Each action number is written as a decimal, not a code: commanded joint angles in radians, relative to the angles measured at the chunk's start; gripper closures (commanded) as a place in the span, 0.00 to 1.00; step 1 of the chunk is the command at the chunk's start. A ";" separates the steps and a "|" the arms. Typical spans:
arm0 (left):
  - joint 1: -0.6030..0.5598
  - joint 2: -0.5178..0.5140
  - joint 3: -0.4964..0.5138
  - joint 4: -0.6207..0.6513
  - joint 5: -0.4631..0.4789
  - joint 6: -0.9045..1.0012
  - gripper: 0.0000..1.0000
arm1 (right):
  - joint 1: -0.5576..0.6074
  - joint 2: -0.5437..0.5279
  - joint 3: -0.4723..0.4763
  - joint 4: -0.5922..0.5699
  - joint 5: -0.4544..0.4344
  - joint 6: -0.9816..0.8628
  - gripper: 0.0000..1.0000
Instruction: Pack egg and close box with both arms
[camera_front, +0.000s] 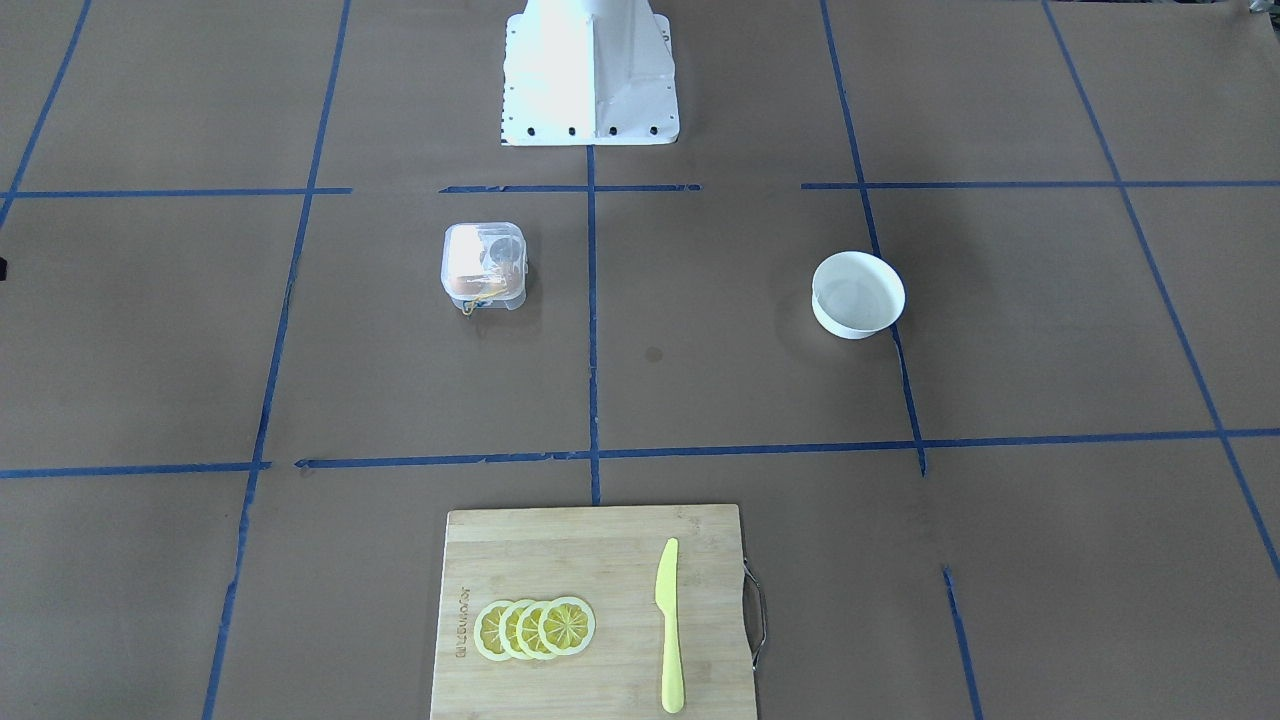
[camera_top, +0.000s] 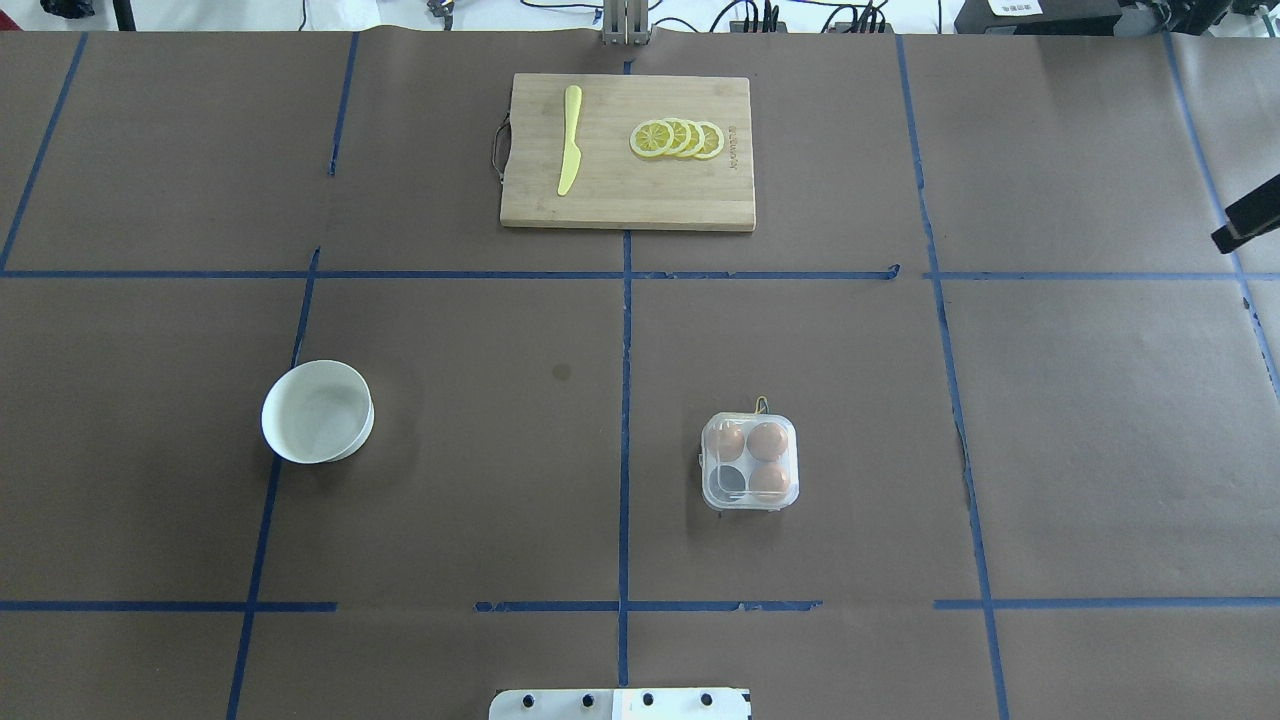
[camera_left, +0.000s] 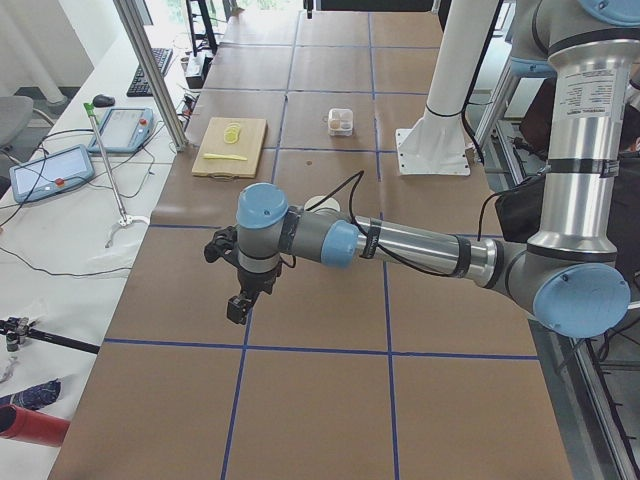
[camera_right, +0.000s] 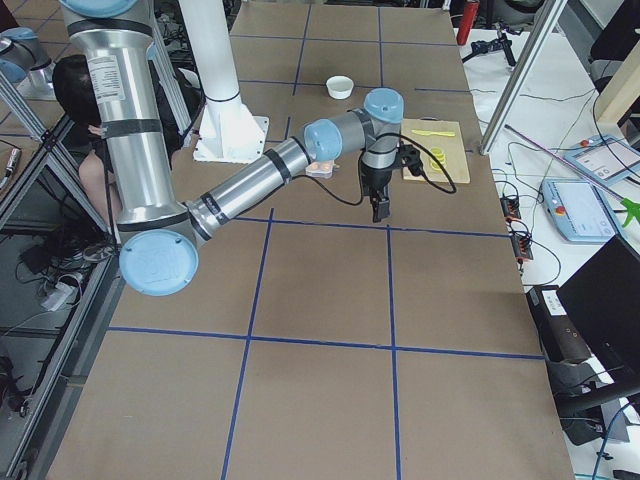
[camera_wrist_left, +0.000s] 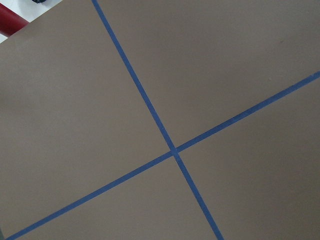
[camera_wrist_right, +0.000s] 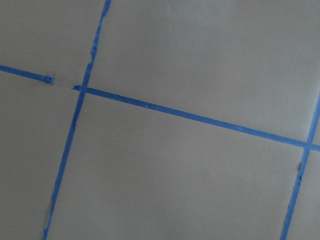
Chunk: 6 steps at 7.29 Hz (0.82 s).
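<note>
Sitting on the table (camera_top: 480, 480) is the clear box (camera_top: 729, 484), just to the robot's right of the centre tape line, in the middle row of taped squares. Three eggs (camera_top: 768, 441) are resting in its round cups, and a bit of yellow band is poking out from the side facing away from the robot. The lid seems to be lying down over them, though I cannot be sure.

Well apart from it, across the centre line, a white bowl (camera_top: 318, 412) is standing upright. On the far edge a wooden cutting board (camera_top: 640, 195) is carrying a yellow knife (camera_top: 569, 140) and a row of overlapping lemon slices (camera_top: 678, 139).

The left arm is reaching out over the table's left end, with its tool (camera_left: 240, 305) pointing down above crossing tape lines. The right arm is doing likewise at the other end, with its tool (camera_right: 380, 208) hanging over a tape line. Both are far from the box, and I cannot tell how far open either tool is.
</note>
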<state>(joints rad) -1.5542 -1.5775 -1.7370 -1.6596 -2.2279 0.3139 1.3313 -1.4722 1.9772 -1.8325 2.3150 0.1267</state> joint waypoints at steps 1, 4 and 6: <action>-0.001 0.002 0.055 -0.034 0.004 0.005 0.00 | 0.067 -0.037 -0.073 0.007 0.009 -0.034 0.00; 0.002 -0.004 0.093 0.007 -0.001 -0.004 0.00 | 0.188 -0.080 -0.194 0.039 0.018 -0.094 0.00; 0.000 0.005 0.097 0.011 -0.001 -0.004 0.00 | 0.224 -0.138 -0.318 0.234 0.053 -0.113 0.00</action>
<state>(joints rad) -1.5535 -1.5778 -1.6431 -1.6542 -2.2289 0.3100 1.5345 -1.5675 1.7303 -1.7197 2.3440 0.0218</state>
